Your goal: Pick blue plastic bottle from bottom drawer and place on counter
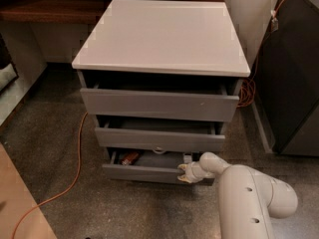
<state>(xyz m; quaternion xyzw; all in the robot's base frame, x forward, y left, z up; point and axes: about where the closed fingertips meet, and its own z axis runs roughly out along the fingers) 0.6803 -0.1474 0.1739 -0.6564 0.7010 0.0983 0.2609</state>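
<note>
step: open drawer wider | gripper point(187, 172) at right end of drawer point(144, 173) front, hold: cannot tell | bottle not visible, probably deeper inside; can, white bowl's rim and small white object show | do: pull straight and level before reaching in

What there is, counted
One bench point(159, 34); three drawers: top drawer point(159, 104), middle drawer point(159, 140), bottom drawer point(142, 173); one reddish can point(130, 158); one white bowl; one small white object; one tool point(185, 173) at the bottom drawer's front.
</note>
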